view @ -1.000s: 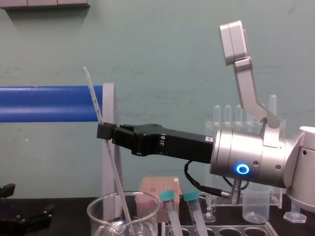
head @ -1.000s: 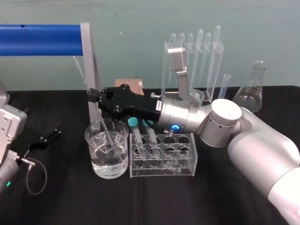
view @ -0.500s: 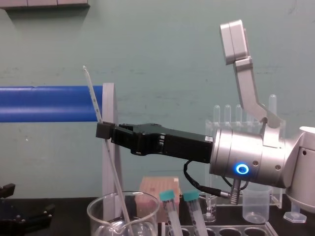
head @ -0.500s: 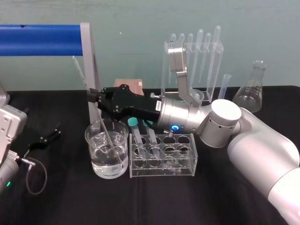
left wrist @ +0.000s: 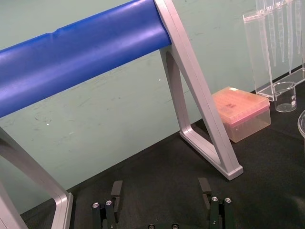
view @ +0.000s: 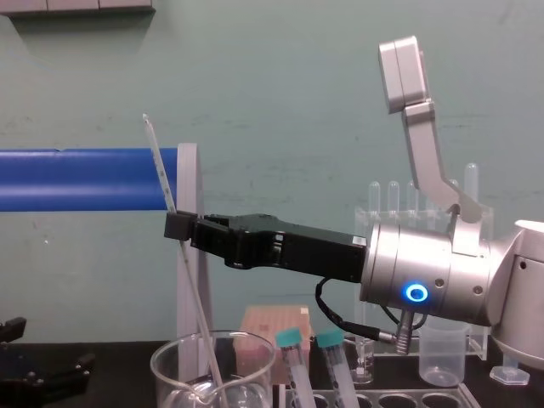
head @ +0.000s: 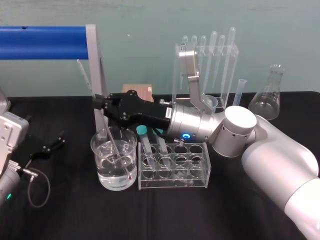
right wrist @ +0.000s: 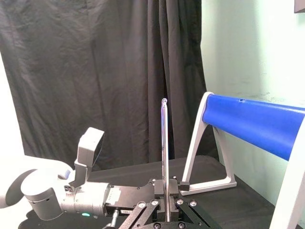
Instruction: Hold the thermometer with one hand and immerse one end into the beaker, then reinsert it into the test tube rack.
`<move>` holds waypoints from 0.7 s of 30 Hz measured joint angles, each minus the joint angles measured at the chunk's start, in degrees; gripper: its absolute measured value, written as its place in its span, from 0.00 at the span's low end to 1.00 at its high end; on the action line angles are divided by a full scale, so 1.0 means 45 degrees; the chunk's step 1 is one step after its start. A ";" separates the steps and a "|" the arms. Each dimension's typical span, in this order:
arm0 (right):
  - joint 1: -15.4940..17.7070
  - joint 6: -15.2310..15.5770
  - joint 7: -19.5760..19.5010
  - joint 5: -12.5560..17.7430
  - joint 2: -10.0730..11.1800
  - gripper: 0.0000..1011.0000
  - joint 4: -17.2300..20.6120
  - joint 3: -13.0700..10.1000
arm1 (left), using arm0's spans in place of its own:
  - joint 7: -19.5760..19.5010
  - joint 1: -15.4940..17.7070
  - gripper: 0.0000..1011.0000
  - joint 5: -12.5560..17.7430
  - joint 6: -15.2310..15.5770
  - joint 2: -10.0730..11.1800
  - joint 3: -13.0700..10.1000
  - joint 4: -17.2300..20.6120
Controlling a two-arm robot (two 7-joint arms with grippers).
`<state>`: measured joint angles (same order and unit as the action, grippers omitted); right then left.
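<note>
One thermometer end sits in beaker, left of rack; right tool clamped on its stem. I'd lift along its tilt, clear rim, then cross right. Left tool parked, spread.

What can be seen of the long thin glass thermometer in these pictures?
The long thin clear glass thermometer carries tiny dark scale marks and a red tip. It stands tilted, gripped above its middle by the shut jaws of the black right gripper. Its lower end is inside the wide clear glass beaker, the red tip down in the clear liquid near the bottom.
</note>
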<state>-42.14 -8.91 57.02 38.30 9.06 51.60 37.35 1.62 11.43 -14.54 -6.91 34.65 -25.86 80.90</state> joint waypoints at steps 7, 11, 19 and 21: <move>-0.0014 -0.0020 0.0034 0.0006 -0.0029 0.05 -0.0040 0.0015 | 0.0000 0.0000 1.00 -0.0001 0.0000 0.0000 0.0000 0.0000; -0.0010 -0.0016 0.0043 0.0006 -0.0027 0.05 -0.0039 0.0025 | 0.0000 0.0000 1.00 0.0000 -0.0001 0.0000 0.0000 0.0000; 0.0015 -0.0015 0.0049 -0.0002 -0.0004 0.05 -0.0035 0.0030 | 0.0000 0.0000 1.00 -0.0001 0.0000 0.0000 0.0000 0.0000; 0.0018 -0.0015 0.0047 -0.0005 -0.0002 0.05 -0.0034 0.0029 | 0.0000 0.0000 1.00 -0.0001 0.0000 0.0000 0.0000 0.0000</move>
<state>-42.06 -8.98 57.23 38.28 9.05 51.45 37.48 1.62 11.43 -14.55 -6.91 34.65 -25.86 80.90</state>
